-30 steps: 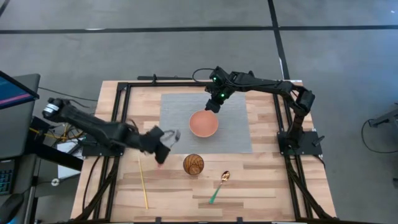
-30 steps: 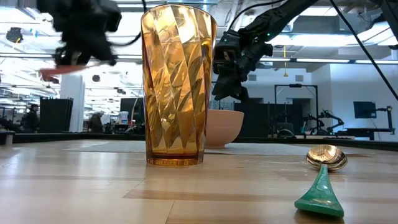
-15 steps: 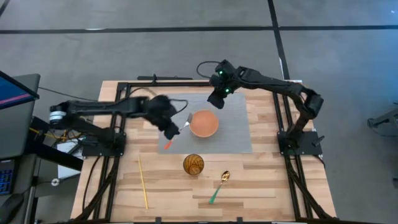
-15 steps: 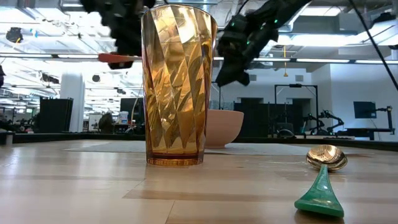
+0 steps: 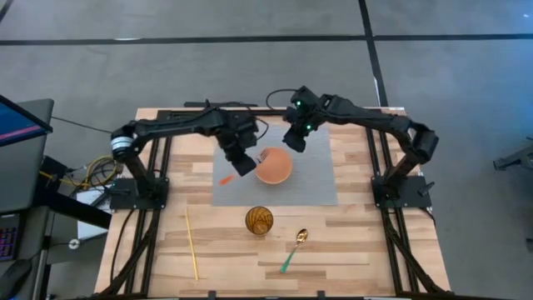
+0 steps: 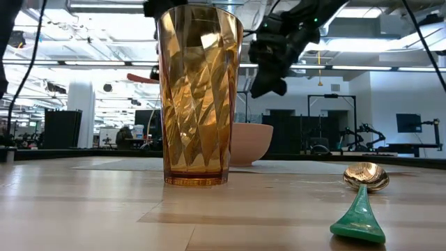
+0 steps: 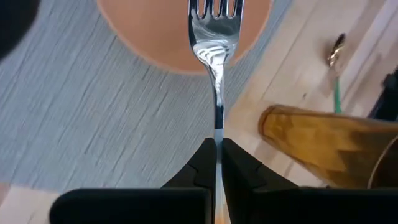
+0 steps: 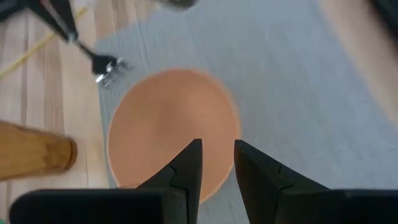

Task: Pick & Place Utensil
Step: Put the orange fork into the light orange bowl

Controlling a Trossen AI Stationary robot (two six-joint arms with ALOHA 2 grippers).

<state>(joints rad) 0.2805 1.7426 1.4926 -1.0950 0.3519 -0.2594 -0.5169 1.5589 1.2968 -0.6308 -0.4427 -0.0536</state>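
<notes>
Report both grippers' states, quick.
Left gripper: shut on the silver fork with an orange handle, tines over the terracotta bowl.
Right gripper: open, empty, above that bowl.

Wooden table [image 5: 350, 242]: mat [image 5: 321, 179], glass [image 5: 259, 221], spoon [image 5: 293, 248], stick [image 5: 191, 243].

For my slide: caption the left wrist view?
Left gripper holds fork, tines over the bowl.
</notes>
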